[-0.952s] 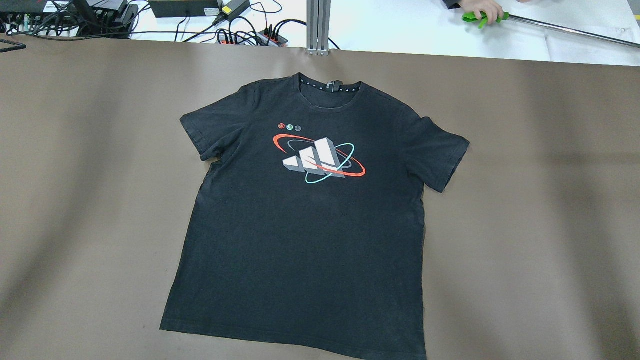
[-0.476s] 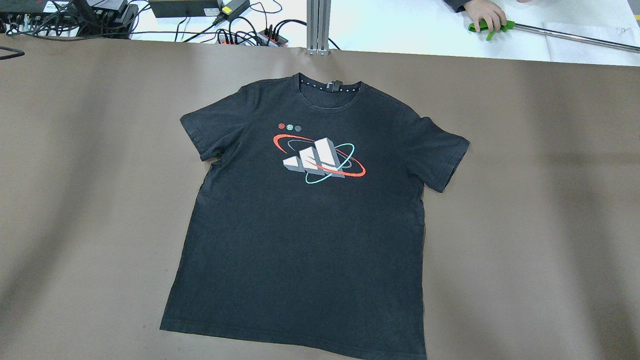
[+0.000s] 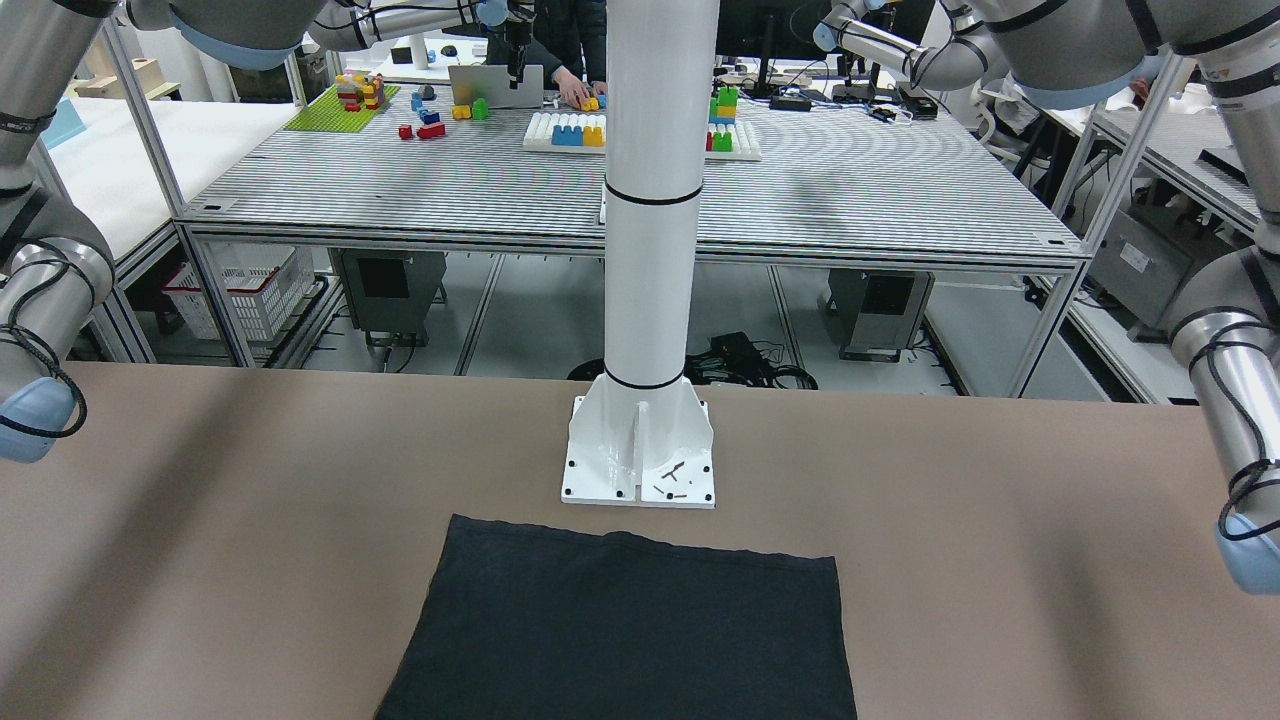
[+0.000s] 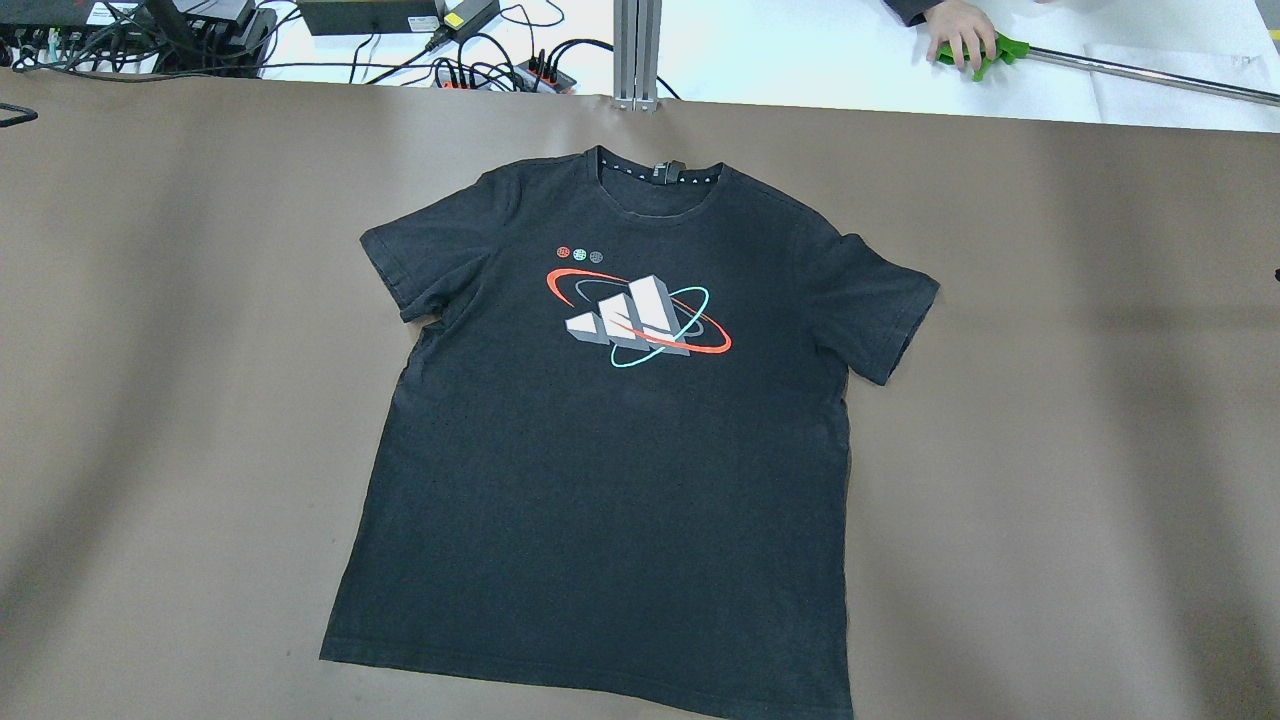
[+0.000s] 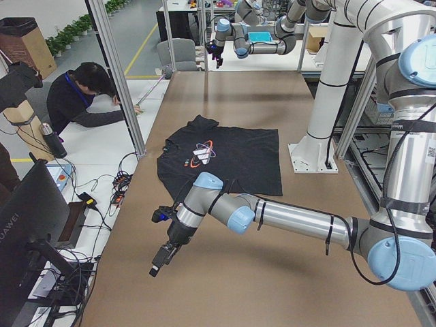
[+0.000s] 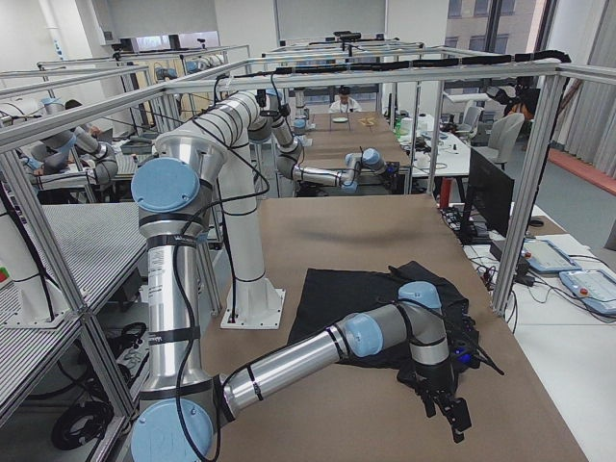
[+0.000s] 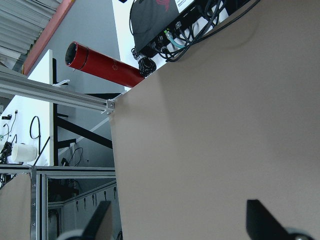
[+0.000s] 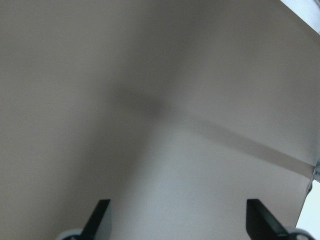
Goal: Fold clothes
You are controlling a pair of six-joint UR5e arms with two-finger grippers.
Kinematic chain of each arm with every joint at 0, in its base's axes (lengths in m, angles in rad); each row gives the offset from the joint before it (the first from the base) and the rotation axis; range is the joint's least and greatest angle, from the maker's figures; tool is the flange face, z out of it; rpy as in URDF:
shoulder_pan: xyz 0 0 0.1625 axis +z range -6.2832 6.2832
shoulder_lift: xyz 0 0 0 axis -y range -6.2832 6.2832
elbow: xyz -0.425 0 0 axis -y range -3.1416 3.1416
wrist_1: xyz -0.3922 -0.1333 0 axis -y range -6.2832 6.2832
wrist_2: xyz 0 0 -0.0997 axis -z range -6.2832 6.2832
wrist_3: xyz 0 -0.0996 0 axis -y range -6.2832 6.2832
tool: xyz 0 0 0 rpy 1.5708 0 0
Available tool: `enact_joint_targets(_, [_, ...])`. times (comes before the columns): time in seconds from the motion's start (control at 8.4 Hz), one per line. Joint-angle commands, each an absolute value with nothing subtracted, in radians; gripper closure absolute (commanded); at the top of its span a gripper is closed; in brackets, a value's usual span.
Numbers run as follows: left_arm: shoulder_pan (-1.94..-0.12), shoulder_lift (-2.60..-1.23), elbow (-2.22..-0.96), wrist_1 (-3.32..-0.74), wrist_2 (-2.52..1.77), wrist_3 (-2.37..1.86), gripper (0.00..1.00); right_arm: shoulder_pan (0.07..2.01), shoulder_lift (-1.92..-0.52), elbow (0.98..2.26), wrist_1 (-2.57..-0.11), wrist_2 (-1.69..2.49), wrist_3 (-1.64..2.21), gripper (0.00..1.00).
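Shirt lies flat, print up, at the middle of the worktop. Left claw and right claw, both spread wide and empty, are seen over bare worktop, well apart from it. Each sleeve should be pinched through both layers before folding inward

From above and behind the robot, we look down on the whole shirt and the table. Across from it, facing its white post, we share only the shirt's hem. Two end views look along the table, with the left arm or the right arm near. The wrist views sit high over brown tabletop.
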State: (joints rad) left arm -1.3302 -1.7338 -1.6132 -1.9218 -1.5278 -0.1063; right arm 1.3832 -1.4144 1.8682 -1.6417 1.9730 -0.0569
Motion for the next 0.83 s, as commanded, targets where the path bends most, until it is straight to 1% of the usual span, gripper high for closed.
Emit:
enact_joint_targets(0.0, [-1.331, -1.729, -1.618, -1.93, -1.535, -0.115, 0.06, 1.35, -1.402, 1.85, -1.621, 1.967, -0.045, 0.06])
enact_joint_targets(0.36, [-1.325, -1.743, -1.615, -1.93, -1.565, -0.136, 0.06, 1.341, -1.399, 1.835, -1.588, 1.964, -0.043, 0.06])
enact_joint_targets(0.48, [-1.322, -1.75, -1.621, -1.933, -1.568, -0.137, 0.06, 1.341, -1.379, 1.803, -1.585, 1.963, -0.034, 0.06])
enact_joint_targets(0.71, [-1.316, -1.81, -1.599, -1.945, -1.644, -0.144, 0.06, 1.335, -1.33, 1.674, -1.51, 1.967, -0.011, 0.06])
